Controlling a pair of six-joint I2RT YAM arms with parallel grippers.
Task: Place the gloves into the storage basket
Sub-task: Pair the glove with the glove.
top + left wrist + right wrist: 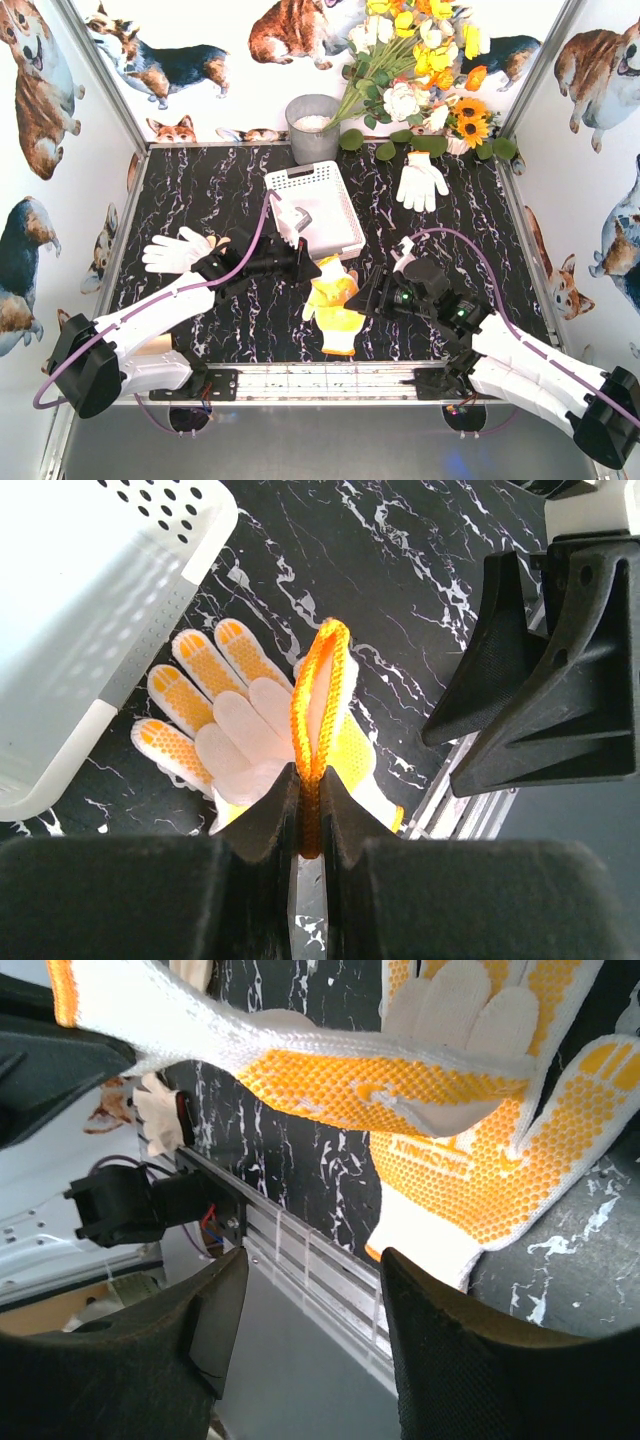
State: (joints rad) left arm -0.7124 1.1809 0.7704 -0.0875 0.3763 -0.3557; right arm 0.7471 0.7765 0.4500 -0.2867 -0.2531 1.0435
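The white storage basket stands at mid-table. Just in front of it my left gripper is shut on the orange cuff trim of a yellow-palmed glove, whose cuff end is raised off the table. A second yellow-palmed glove lies flat under it, its dotted fingers toward the basket. To the right of both gloves, my right gripper is open and holds nothing. Another white glove lies at the left and one more at the back right.
A round grey bucket stands behind the basket, and a bunch of flowers leans in the back right corner. The metal rail runs along the near edge. Printed walls close in three sides.
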